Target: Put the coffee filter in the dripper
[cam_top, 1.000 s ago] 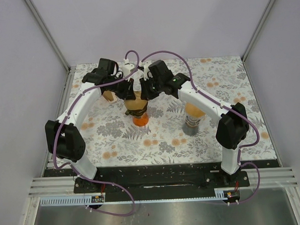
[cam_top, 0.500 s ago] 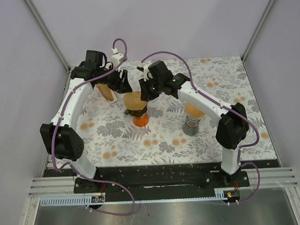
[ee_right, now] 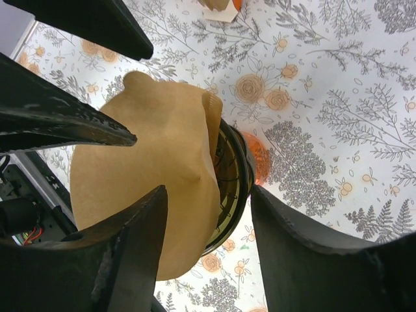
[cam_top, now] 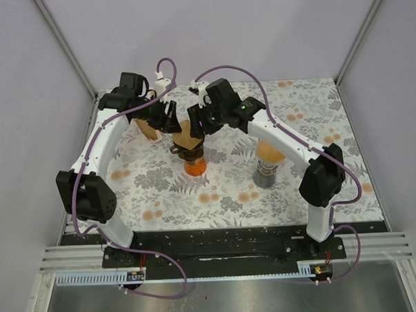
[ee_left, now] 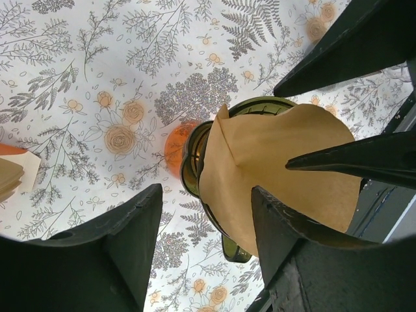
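The filter point(cam_top: 187, 135) stands tilted in the dripper point(cam_top: 188, 154), mid-table toward the far edge. Left gripper point(cam_top: 170, 121) and right gripper point(cam_top: 197, 124), both with jaws apart and holding nothing, flank the filter's top just above the dripper

dripper point(ee_left: 195, 166): mostly behind coffee filter point(ee_left: 279, 169) | filter stack point(ee_left: 10, 179): edge-cropped

Around the dripper point(cam_top: 188, 154) the upper side is crowded: left hand point(cam_top: 168, 121) at 10 o'clock, right hand point(cam_top: 200, 123) at 1. A filter stack point(cam_top: 149, 130) blocks 9, a grey stand point(cam_top: 267, 175) 4. The worktop point(cam_top: 196, 205) at 6 o'clock lies open.
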